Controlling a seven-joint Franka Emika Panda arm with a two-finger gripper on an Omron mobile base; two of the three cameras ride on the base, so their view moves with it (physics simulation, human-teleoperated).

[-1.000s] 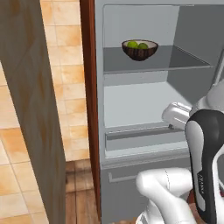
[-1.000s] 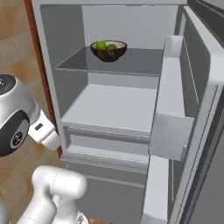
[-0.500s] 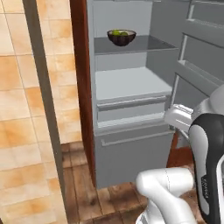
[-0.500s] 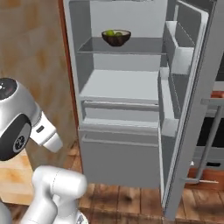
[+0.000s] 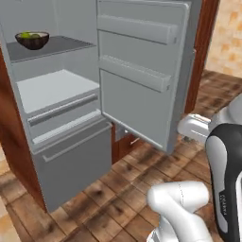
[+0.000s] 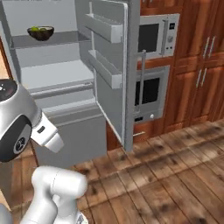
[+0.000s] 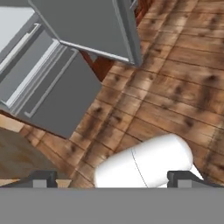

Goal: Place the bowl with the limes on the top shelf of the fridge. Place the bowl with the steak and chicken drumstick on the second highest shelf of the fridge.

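Observation:
The bowl with the limes (image 5: 32,39) (image 6: 40,33) stands on the top shelf of the fridge (image 5: 64,46) (image 6: 63,39), toward its left. Below it the paler second shelf (image 5: 52,87) (image 6: 57,71) is bare. The fridge (image 5: 71,160) (image 6: 74,131) stands with its door (image 5: 142,94) (image 6: 111,87) swung wide. My gripper (image 7: 112,179) is open, nothing between its fingertips (image 7: 43,178), and it looks down at the floor and the fridge's lower drawers (image 7: 52,87), far from the bowl. The bowl with the steak and chicken drumstick is out of view.
An oven and microwave stack (image 6: 151,65) and brown wooden cabinets (image 6: 197,65) stand right of the fridge. The open door juts out over the wooden floor (image 6: 175,175) (image 5: 118,194). A tiled wall (image 5: 227,38) shows at the far right.
Both base views have swung to the right, so the fridge now sits at their left and the oven wall has come into view in the right one. The bowl with the limes stays on its shelf.

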